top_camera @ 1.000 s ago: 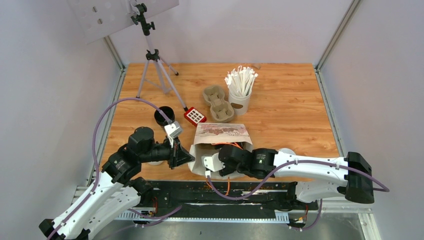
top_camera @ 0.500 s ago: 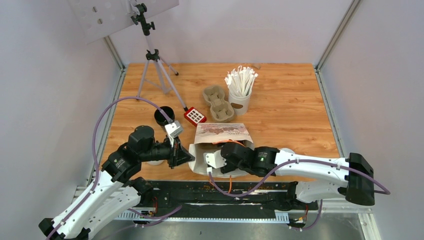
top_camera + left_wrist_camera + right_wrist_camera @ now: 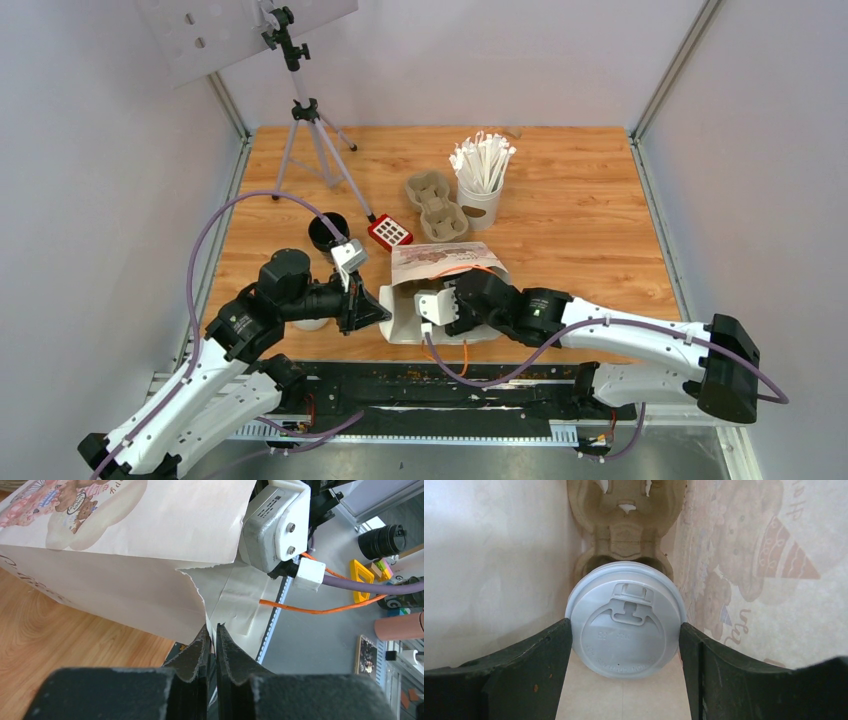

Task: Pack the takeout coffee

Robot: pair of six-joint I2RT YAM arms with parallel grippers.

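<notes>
**Left pincer** (image 3: 212, 628): the jaws are together, pinching the torn near lip of the paper bag (image 3: 125, 595). Judged purpose: to hold the bag's mouth open and stop the bag sliding on the counter (image 3: 580, 220) while the other arm works inside.

**Right pincer** (image 3: 625, 630): it reaches in through the bag's mouth. The jaws are set wide and clamped on the lidded cup (image 3: 624, 650), with one finger touching each side of the white lid. The wide setting comes from the breadth of the lid and does not indicate a release.

**Position of the lidded cup:** it is inside the bag, directly between the fingers, with its lid facing the wrist camera. Just beyond it, deeper in the bag, lies a pulp tray (image 3: 624, 535). The cup covers the tray's nearer pocket, but whether it is fully seated there cannot be told. Judgement: the step in hand is setting this cup into that pocket.

**Farther out:** the second cup (image 3: 327, 232) stands on the counter, left of the bag and well apart from both pincers. Its top shows dark, and it is not yet packed.
</notes>
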